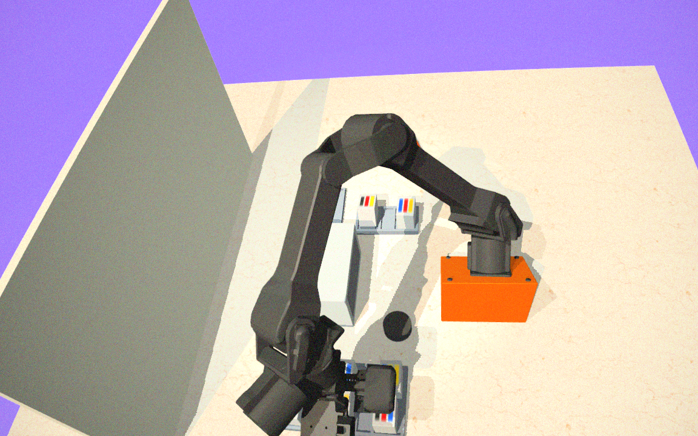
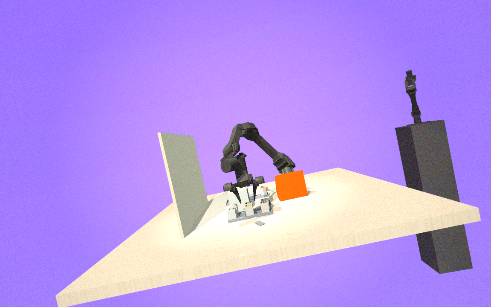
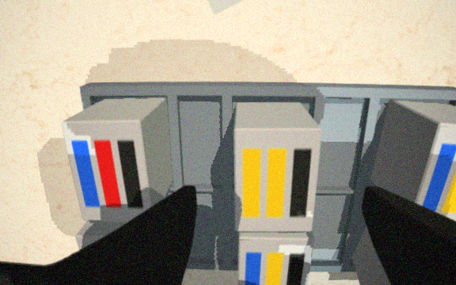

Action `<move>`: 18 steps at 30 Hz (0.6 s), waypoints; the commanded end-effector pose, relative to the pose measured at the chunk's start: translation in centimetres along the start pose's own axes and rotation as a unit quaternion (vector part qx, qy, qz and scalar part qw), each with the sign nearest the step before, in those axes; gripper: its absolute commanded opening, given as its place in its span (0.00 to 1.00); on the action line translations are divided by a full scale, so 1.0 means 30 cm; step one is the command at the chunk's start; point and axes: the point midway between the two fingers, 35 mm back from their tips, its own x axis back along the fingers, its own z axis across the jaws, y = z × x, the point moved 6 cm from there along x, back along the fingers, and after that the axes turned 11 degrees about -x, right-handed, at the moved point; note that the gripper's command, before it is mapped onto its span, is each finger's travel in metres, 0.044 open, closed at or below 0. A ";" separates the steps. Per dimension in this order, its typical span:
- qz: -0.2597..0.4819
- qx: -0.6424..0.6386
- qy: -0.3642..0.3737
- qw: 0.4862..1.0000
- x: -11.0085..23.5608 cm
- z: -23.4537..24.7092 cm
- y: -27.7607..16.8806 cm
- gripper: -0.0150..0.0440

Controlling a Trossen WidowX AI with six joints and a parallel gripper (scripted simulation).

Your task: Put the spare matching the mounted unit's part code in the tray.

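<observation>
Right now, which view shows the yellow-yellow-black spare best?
The wrist view: the yellow-yellow-black spare sits centred between the open gripper's fingers, stripes legible. In the top view the wrist hides it; the exterior view shows the spares too small to read.

A pale cream marbled tabletop [image 2: 354, 198] under purple backdrop carries an upright grey panel [image 2: 182, 179] far from a dark pillar [image 2: 434, 190].
</observation>
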 end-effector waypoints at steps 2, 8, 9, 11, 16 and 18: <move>0.002 0.003 -0.001 1.000 -0.034 -0.002 -0.002 0.76; 0.002 0.003 -0.001 1.000 -0.067 -0.004 -0.002 0.76; 0.002 0.003 -0.001 1.000 -0.073 -0.004 -0.002 0.76; 0.002 0.003 -0.001 1.000 -0.084 -0.004 -0.003 0.76; 0.002 0.003 -0.001 1.000 -0.111 -0.005 -0.004 0.76; 0.002 0.003 -0.001 1.000 -0.122 -0.005 -0.004 0.76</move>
